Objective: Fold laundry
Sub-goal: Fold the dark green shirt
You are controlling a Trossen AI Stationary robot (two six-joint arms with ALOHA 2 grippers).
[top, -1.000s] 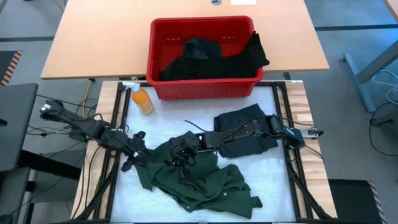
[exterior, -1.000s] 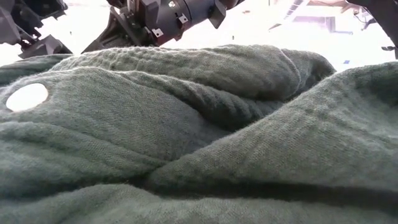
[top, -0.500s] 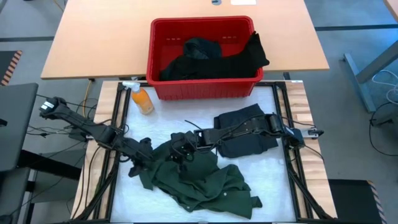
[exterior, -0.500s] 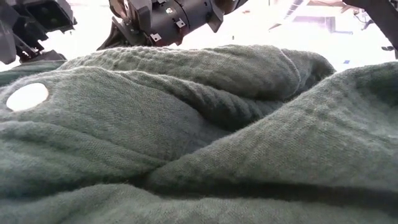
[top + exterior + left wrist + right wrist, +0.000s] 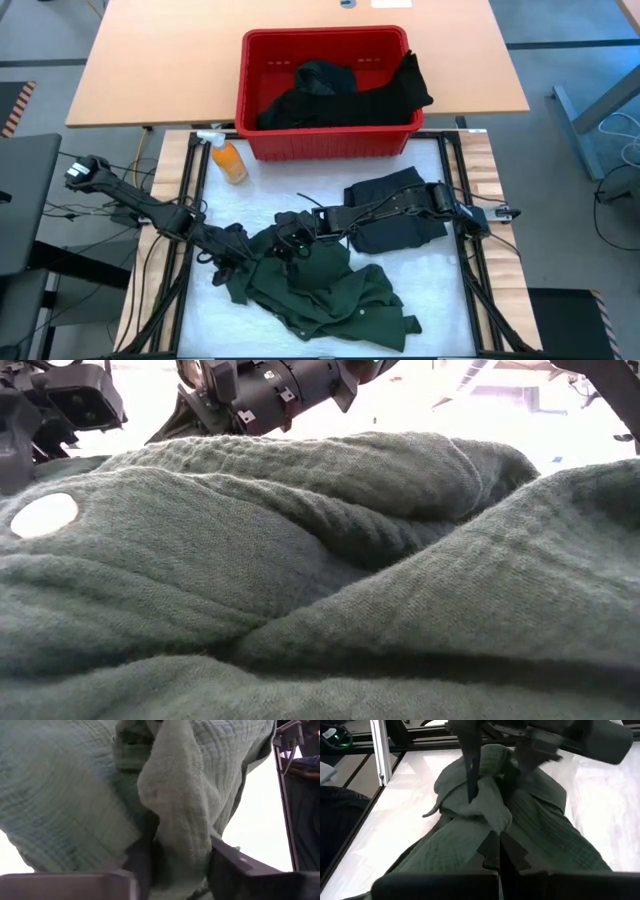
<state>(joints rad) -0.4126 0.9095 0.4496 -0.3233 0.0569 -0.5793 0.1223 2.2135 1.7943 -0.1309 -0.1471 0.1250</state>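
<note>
High view: going left to right, the left arm reaches in from the counter's (image 5: 440, 270) left edge, and the left gripper (image 5: 228, 266) sits at the left end of the green shirt (image 5: 320, 290). In the left wrist view its fingers (image 5: 227, 862) stand either side of a bunched fold of that green cloth, pinching it between them. Behind that arm, near the counter's back left corner, an orange spray bottle (image 5: 229, 160) stands upright just beside the red basket (image 5: 325, 140).

The basket stands at the back, on the seam between the white-covered counter and the wooden table (image 5: 160, 60) behind it. It holds dark garments (image 5: 340, 95): a black piece draped over its right rim and a darker bundle heaped in the middle.

The green shirt lies crumpled in the middle front of the counter. Its long axis runs diagonally from the left gripper toward the front right, where a sleeve or hem tapers to a point.

The right gripper (image 5: 290, 238) rests on the shirt's back edge, fingers pressed together on a ridge of green cloth, as the right wrist view shows. The right arm stretches across a folded black garment (image 5: 395, 215) lying flat to the right of the shirt.

In the low view, green cloth fills almost everything.
</note>
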